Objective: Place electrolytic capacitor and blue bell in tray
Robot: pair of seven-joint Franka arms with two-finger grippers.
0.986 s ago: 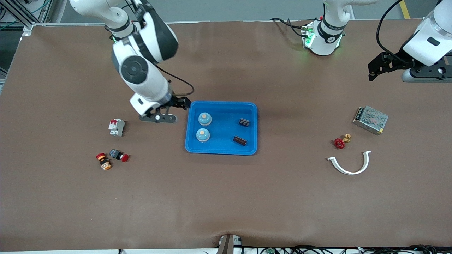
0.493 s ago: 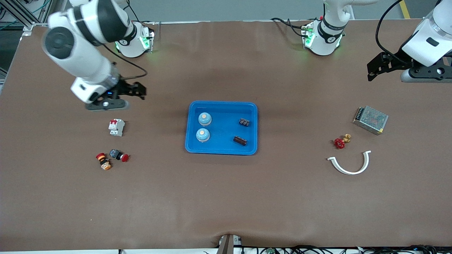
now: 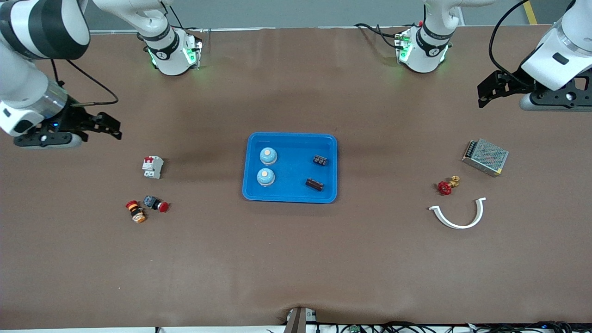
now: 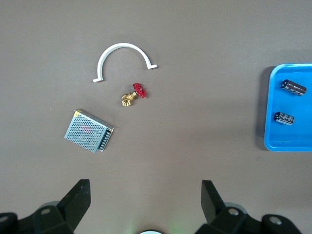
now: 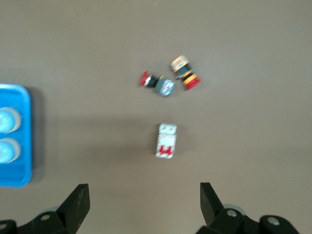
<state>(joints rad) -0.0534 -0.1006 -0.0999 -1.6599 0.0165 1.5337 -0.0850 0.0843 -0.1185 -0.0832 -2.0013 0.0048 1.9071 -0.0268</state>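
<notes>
The bright blue tray [image 3: 291, 196] lies mid-table. In it stand two blue bells [image 3: 268, 156] [image 3: 265, 176] and lie two dark electrolytic capacitors [image 3: 320, 160] [image 3: 314, 184]. My right gripper [image 3: 111, 127] is open and empty, up over bare table at the right arm's end, well apart from the tray. My left gripper [image 3: 484, 93] is open and empty, up over the table at the left arm's end. The left wrist view shows its gripper [image 4: 145, 187], the tray's edge [image 4: 272, 142] and the capacitors [image 4: 293, 87]. The right wrist view shows its gripper [image 5: 145, 190], the tray [image 5: 19, 178] and the bells [image 5: 7, 120].
Toward the right arm's end lie a white circuit breaker [image 3: 152, 167] and two push buttons [image 3: 135, 211] [image 3: 155, 203]. Toward the left arm's end lie a metal mesh power supply [image 3: 485, 157], a red-handled brass valve [image 3: 447, 186] and a white curved clip [image 3: 458, 213].
My right arm has swung away from beside the tray toward its own end of the table, open and empty. The left arm has barely moved. The tray's contents are unchanged.
</notes>
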